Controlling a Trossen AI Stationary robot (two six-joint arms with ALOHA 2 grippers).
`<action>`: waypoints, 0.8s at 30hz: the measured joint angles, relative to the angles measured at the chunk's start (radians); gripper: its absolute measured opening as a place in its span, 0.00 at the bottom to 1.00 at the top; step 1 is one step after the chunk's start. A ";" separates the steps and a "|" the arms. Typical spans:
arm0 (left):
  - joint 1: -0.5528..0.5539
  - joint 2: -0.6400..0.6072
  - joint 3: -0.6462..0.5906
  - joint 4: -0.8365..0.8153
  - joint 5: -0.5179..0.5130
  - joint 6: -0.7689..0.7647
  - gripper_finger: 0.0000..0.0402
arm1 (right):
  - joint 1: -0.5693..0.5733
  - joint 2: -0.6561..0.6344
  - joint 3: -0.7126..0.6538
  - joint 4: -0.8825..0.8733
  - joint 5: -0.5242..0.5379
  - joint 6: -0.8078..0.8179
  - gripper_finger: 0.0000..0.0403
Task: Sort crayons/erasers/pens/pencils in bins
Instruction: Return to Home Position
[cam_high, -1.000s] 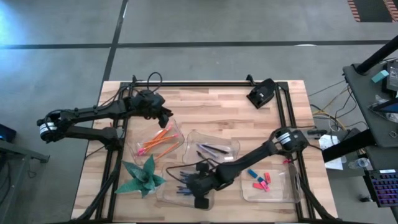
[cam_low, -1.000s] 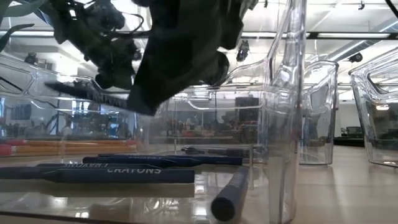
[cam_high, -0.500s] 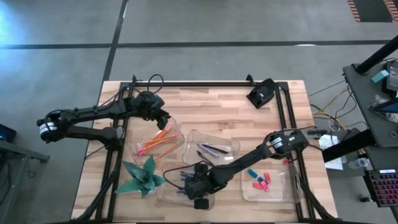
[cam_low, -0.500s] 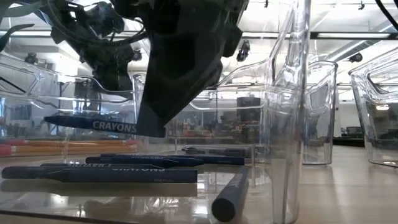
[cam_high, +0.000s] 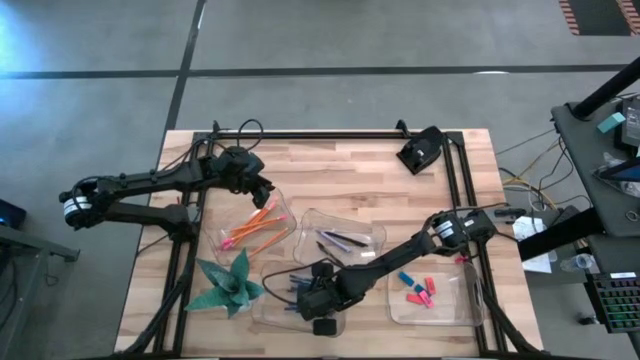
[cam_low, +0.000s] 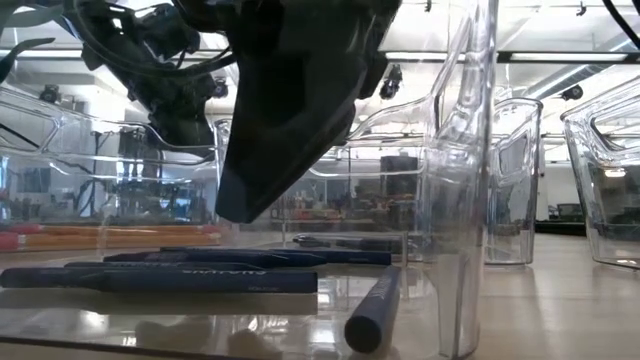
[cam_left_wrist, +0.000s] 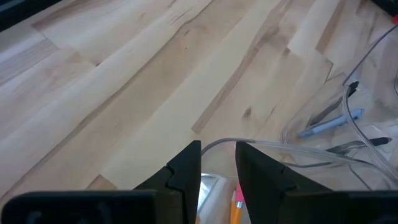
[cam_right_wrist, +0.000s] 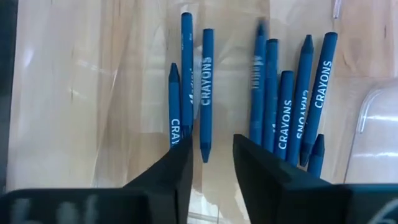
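Released crayon (cam_right_wrist: 206, 93) — now beneath right end effector (cam_right_wrist: 212, 148).

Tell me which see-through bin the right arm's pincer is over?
The bin full of blue crayons, beside the green paper plant. The open right pincer hangs above those crayons. No other bin holds crayons.

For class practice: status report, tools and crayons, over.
Right tool open, empty, above blue crayons in bin. Left tool open near pencils. Nothing blocking.
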 joint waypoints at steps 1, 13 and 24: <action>0.000 0.000 0.000 0.000 0.000 0.000 0.22 | 0.000 0.000 0.002 -0.002 0.000 -0.008 0.27; -0.001 0.003 0.000 0.009 -0.005 0.003 0.22 | -0.022 -0.096 -0.008 -0.074 0.034 -0.206 0.32; 0.000 -0.004 0.000 0.031 0.096 -0.044 0.22 | -0.098 -0.251 -0.148 -0.099 0.038 -0.277 0.30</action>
